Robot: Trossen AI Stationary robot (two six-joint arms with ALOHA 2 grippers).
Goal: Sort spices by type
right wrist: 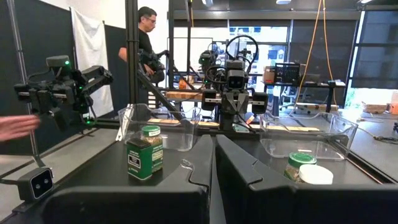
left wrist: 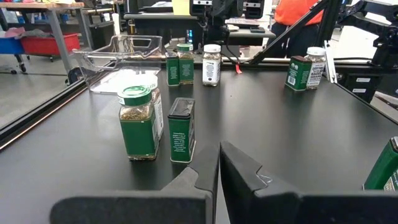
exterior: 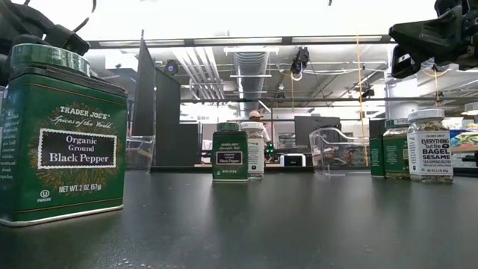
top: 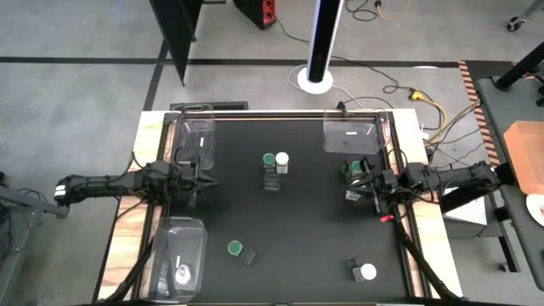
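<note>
Spices stood scattered on the black table (top: 297, 221): a green-lidded and a white-lidded jar (top: 269, 160) (top: 282, 159) upright at the centre between the two grippers, well apart from both, another green jar (top: 235, 248) and white jar (top: 367, 272) nearer the front. Left gripper (top: 206, 177) hung at the left edge and right gripper (top: 353, 182) at the right, both with fingers pressed together on nothing, a green jar (top: 348, 167) just beside the right one. Clear trays (top: 194, 136) (top: 350, 134) (top: 177, 255) sat at the corners.

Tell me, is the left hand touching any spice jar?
Apart. The high view shows the left hand at the table's left, clear mat between it and the middle jars.
</note>
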